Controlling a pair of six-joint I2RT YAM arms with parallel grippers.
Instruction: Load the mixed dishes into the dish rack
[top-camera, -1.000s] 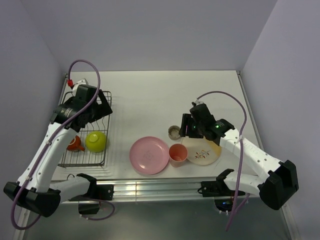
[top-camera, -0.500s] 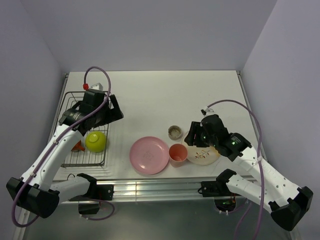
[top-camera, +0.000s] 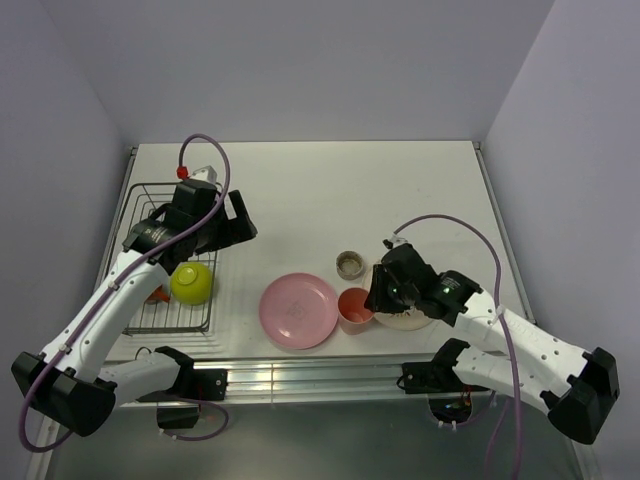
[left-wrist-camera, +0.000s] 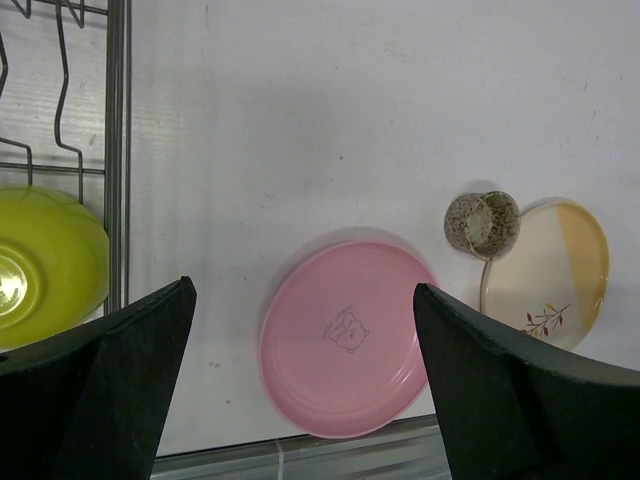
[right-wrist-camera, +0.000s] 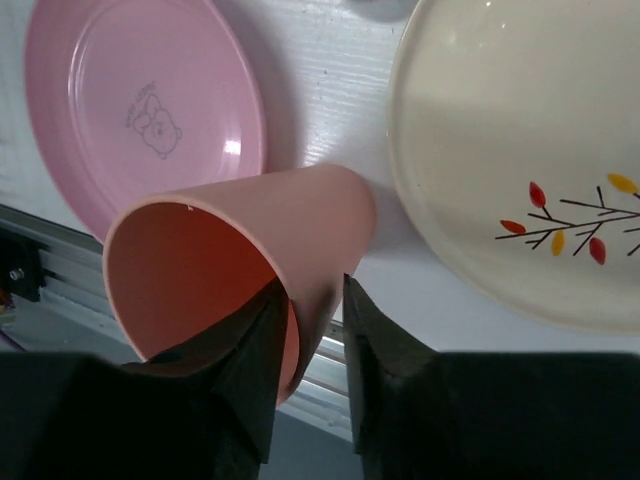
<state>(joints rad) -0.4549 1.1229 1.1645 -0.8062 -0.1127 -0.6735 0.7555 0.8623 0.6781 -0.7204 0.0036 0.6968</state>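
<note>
Right gripper (top-camera: 374, 296), seen from above, was half hidden under its own wrist at the salmon-pink cup (top-camera: 352, 305). The cup stood between two plates, the pink plate (top-camera: 299, 310) and the mostly covered cream-and-orange plate (top-camera: 412, 321). One lime-green bowl (top-camera: 192, 282) sat in the dish rack (top-camera: 165, 326). Left wrist: left gripper (left-wrist-camera: 300, 290) gaped wide, empty. Right wrist: fingers (right-wrist-camera: 255, 345) straddled the cup's wall, one inside, one outside, with its mouth toward the lens.

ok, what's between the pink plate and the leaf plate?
The salmon cup, with the right pincer straddling its rim. The right wrist view shows it best; the top view shows it too.
</note>
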